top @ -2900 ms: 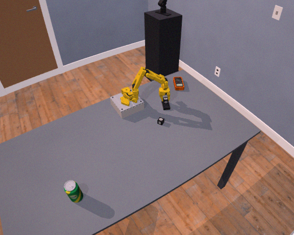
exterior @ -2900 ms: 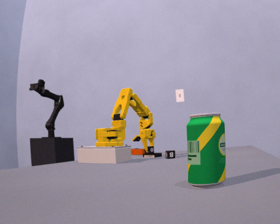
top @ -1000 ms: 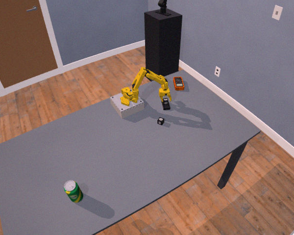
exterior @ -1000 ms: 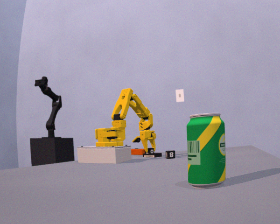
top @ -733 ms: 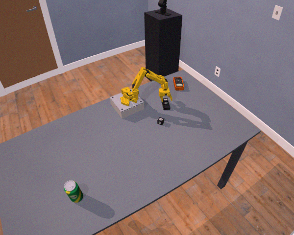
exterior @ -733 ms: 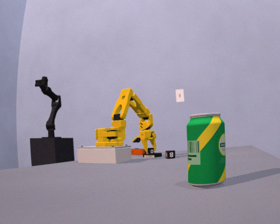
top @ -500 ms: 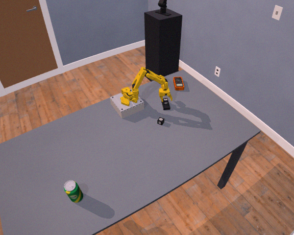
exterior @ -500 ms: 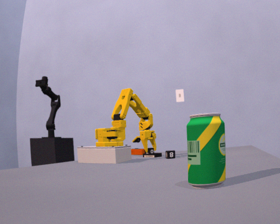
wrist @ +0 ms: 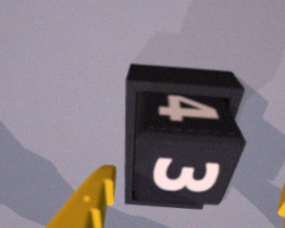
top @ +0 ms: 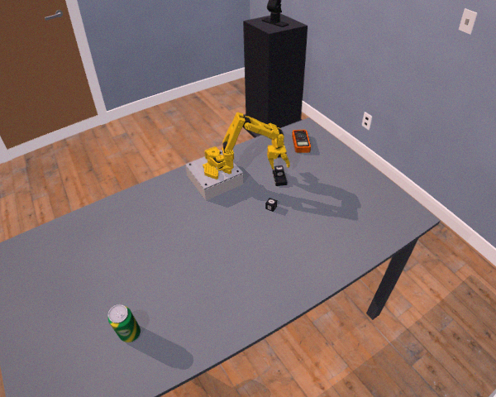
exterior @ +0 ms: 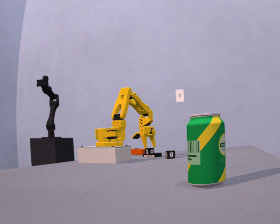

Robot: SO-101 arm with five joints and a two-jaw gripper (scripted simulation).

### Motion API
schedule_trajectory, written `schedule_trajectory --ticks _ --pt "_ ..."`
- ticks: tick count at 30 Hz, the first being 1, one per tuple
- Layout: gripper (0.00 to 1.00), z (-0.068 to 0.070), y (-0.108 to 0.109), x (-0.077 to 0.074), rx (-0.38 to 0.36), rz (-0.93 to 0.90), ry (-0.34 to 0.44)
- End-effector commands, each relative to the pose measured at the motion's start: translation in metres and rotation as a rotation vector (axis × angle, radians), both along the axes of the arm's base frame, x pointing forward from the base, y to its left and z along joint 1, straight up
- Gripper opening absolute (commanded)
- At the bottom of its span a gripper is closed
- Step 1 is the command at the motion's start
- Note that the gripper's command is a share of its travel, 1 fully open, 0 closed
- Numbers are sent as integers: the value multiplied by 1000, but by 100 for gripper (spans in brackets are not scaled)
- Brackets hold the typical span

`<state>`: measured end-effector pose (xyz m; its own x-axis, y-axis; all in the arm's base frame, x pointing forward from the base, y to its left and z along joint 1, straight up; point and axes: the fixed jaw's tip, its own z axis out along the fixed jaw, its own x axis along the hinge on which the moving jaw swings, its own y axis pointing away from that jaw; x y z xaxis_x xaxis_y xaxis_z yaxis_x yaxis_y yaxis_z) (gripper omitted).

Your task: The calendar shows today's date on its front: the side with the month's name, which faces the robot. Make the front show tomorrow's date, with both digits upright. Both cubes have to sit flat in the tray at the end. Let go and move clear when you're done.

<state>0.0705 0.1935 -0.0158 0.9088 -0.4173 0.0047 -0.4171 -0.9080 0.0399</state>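
My gripper (top: 280, 165) (exterior: 150, 147) (wrist: 199, 182) is open, its tips just above and to either side of a black cube (top: 279, 170) (exterior: 149, 150) (wrist: 190, 142). That cube stands in one half of the black tray (top: 281, 183) (exterior: 158, 155) (wrist: 130, 119); whether it sits fully flat is hard to tell. In the wrist view its upper face shows a 3 and its side face a 4, both turned sideways. The other half of the tray is empty. A second black cube (top: 270, 203) (exterior: 170, 154) lies on the table outside the tray, an 8 facing the exterior camera.
An orange multimeter (top: 301, 141) (exterior: 137, 151) lies behind the tray, near the wall side. The arm's pale base block (top: 220, 188) (exterior: 96, 155) stands to the left of the tray. A green and yellow can (top: 126, 325) (exterior: 205, 151) stands far off at the table's other end.
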Motion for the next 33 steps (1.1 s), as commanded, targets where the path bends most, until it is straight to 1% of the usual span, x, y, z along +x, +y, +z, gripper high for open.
schedule_trajectory --ticks 1,6,10,33 --pt "36 17 5 -1 21 -2 -6" --pt "36 31 4 -1 21 -2 -6" --pt "36 36 3 -1 21 -2 -6" --pt "36 37 3 -1 22 -2 -7"
